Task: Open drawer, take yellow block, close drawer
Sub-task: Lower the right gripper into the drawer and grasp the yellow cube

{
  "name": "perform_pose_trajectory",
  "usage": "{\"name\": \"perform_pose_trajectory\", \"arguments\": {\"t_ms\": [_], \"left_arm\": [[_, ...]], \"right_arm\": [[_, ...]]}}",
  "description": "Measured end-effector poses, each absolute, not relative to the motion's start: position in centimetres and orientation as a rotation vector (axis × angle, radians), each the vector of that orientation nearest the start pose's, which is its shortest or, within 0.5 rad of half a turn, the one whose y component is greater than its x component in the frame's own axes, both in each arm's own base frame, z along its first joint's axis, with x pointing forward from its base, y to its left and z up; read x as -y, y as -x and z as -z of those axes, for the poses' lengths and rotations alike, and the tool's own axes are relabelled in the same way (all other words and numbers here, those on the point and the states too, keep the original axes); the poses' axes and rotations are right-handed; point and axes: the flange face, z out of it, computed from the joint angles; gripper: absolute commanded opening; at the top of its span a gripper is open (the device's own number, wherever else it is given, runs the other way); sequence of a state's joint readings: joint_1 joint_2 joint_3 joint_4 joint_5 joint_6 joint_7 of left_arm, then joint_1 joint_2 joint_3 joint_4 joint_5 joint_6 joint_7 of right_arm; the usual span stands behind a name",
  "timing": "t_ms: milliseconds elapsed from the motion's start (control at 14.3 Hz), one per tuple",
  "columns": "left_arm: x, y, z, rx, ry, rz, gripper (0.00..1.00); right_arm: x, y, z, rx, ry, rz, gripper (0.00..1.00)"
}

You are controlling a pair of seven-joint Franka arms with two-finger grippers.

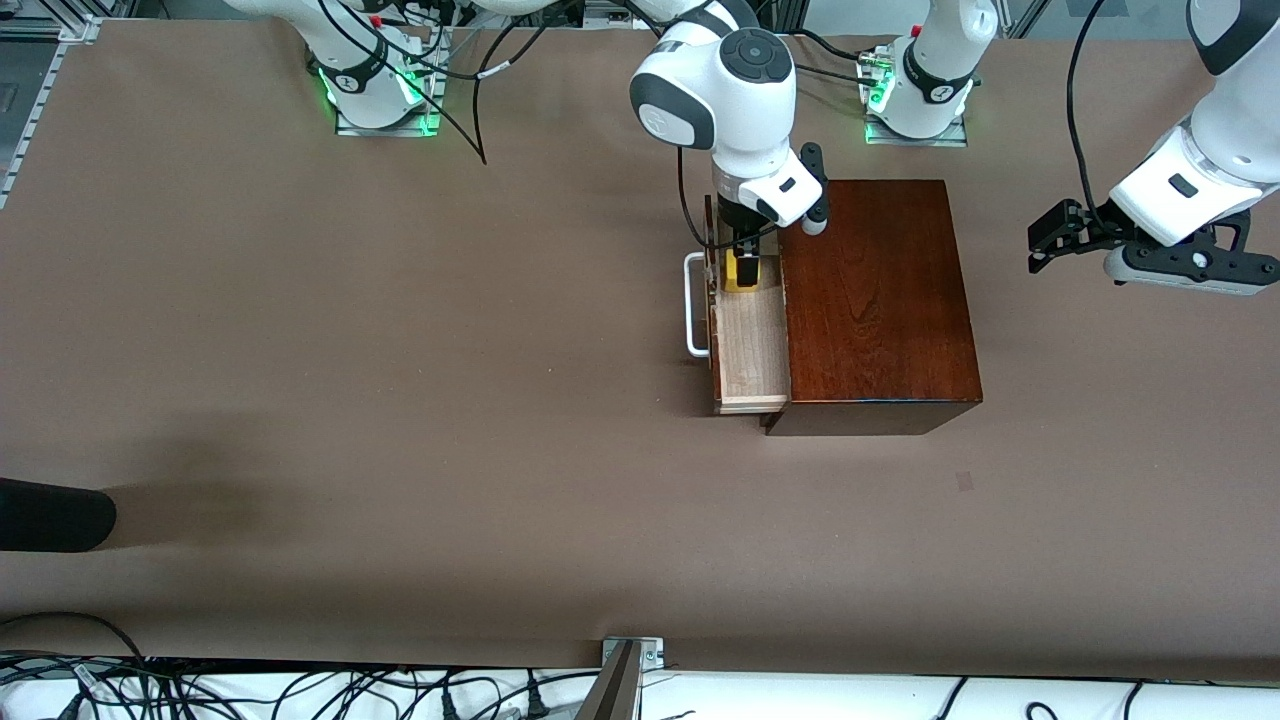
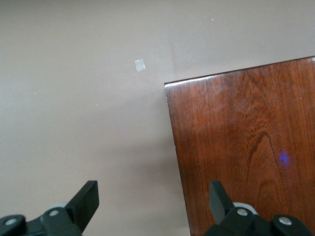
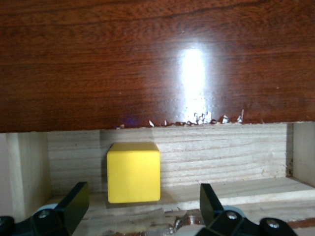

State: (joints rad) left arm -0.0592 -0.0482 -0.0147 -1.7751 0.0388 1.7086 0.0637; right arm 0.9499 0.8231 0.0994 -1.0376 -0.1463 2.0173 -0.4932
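The drawer of the glossy reddish-brown wooden box stands pulled out toward the right arm's end of the counter, its white bar handle outermost and its pale wood floor bare along most of its length. The yellow block sits inside the drawer, at the end farther from the front camera.

The right hand is coming down toward the drawer, a little above the block. From its own wrist camera, the two dark fingers are spread wide with the yellow block resting on the drawer floor between them. The gap is wider than the block, which is off centre toward one finger, and neither finger touches it. The box's polished top fills the upper part of that view, with a bright glare on it.

The left hand waits in the air over bare counter toward the left arm's end, well apart from the box. Its fingers are spread wide with nothing between them, and its camera looks down on a corner of the box lid and a small pale patch on the counter.
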Motion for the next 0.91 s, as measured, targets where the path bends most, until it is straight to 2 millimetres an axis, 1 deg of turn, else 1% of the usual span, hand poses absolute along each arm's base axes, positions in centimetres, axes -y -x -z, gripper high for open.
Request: {"name": "perform_pose_trajectory", "arguments": {"t_ms": [280,771,841,911], "left_arm": [[3.4,-54.3,-56.5,-0.215,3.095,-0.043,1.00],[3.3,-54.2,-56.5,-0.212,3.095,-0.055,1.00],[3.3,-54.2,-56.5,-0.212,3.095,-0.055,1.00],[3.3,-54.2,-56.5,-0.212,3.095,-0.056,1.00]], "right_arm": [[-66.4,-42.3,-35.0,2.212,2.235,0.284,1.00],[-66.4,-42.5,-32.4,2.221,2.238,0.251,1.00],[-66.5,-42.4,-31.9,2.225,2.238,0.244,0.92],[-66.6,-42.3,-31.5,2.234,2.237,0.243,0.70]]}}
